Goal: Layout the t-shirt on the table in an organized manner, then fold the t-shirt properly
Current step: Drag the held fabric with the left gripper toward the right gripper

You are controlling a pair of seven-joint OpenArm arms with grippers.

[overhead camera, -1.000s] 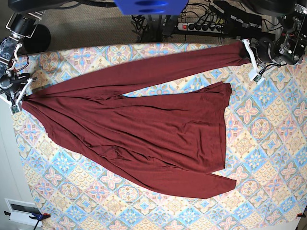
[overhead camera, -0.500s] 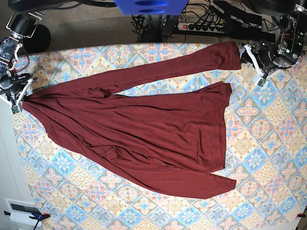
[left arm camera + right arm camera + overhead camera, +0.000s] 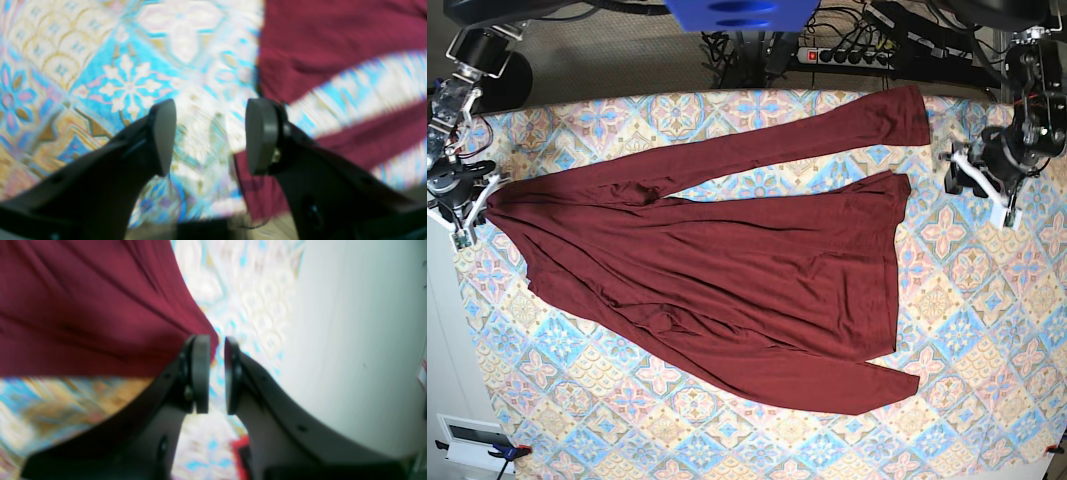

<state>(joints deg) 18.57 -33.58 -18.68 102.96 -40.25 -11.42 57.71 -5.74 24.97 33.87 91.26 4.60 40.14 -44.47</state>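
Pastel tile-pattern cloth table (image 3: 987, 330) carries the thin dark maroon jersey t-shirt (image 3: 727, 270), spread flat across its middle. Left tool (image 3: 210, 136) released, jaws wide, beside the fabric. Right tool (image 3: 213, 373) slightly parted at the shirt's corner, gripping nothing.

Sleeve dropped, both arms off
Left gripper (image 3: 980, 187) released t-shirt (image 3: 727, 270), withdrawn right of it; right gripper (image 3: 467, 210) parting at its corner.

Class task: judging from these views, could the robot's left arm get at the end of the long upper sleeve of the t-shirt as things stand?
Probably yes: the left gripper hangs open beside the t-shirt, with only bare table between it and the sleeve end.
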